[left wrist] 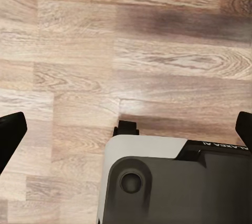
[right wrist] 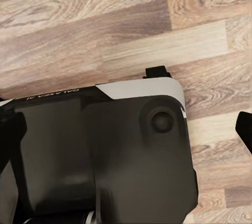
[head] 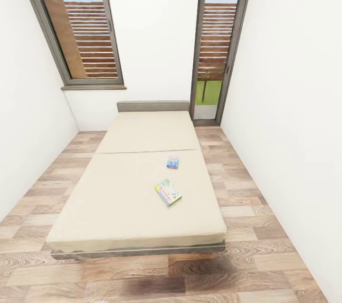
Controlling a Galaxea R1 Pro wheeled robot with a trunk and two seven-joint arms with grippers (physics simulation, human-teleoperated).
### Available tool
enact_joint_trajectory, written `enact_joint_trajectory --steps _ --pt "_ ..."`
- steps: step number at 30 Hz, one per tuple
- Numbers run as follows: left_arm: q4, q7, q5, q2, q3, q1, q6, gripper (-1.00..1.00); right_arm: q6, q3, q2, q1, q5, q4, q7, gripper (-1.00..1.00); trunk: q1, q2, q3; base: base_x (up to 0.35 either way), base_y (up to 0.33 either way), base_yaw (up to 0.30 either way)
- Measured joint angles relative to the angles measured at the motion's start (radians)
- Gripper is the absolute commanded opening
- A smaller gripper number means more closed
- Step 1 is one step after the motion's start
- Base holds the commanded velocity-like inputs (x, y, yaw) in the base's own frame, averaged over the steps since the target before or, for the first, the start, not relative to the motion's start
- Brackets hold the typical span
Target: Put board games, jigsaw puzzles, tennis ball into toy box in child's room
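Board games: two of them lie flat on the bed (head: 118,198), out ahead of the robot in the head view — the smaller blue board game (head: 173,162) sits just on the near side of the mattress seam, the larger green-edged board game (head: 168,192) lies nearer, a little left of it, turned at an angle; the two are near each other but apart
Games versus jaws: both lie well away from either gripper; both wrist cameras look down at the floor, not at the bed
Left gripper (left wrist: 126,129): dark fingertips (left wrist: 10,132) show at the two opposite edges of the left wrist view, standing wide apart with nothing between them but floor and the robot's own base (left wrist: 157,182)
Right gripper (right wrist: 126,129): one dark fingertip (right wrist: 245,129) shows at one edge, another dark shape at the opposite edge; jaws spread wide, holding nothing, hanging over the grey and black base
Bed: low grey frame, beige mattress in two sections, headboard (head: 153,105) against the far wall
Floor (head: 266,255): wood-grain planks, with a dark shadow patch in front of the bed's foot
Room: narrow, white walls on both sides; a tall window (head: 80,23) at far left, a glass door (head: 218,42) at far right showing slatted fence and grass
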State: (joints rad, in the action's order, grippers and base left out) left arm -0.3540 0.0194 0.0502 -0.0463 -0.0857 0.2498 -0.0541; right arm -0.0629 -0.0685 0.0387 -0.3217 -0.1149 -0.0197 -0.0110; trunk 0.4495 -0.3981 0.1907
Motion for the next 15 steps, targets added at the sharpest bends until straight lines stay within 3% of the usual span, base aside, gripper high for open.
enact_joint_trajectory --steps 15 --pt "0.000 0.000 0.001 -0.001 0.000 0.000 0.000 1.00 -0.010 0.000 0.003 0.000 -0.001 0.000 0.000 1.00 0.000 0.000 0.000 0.000 0.000 0.000"
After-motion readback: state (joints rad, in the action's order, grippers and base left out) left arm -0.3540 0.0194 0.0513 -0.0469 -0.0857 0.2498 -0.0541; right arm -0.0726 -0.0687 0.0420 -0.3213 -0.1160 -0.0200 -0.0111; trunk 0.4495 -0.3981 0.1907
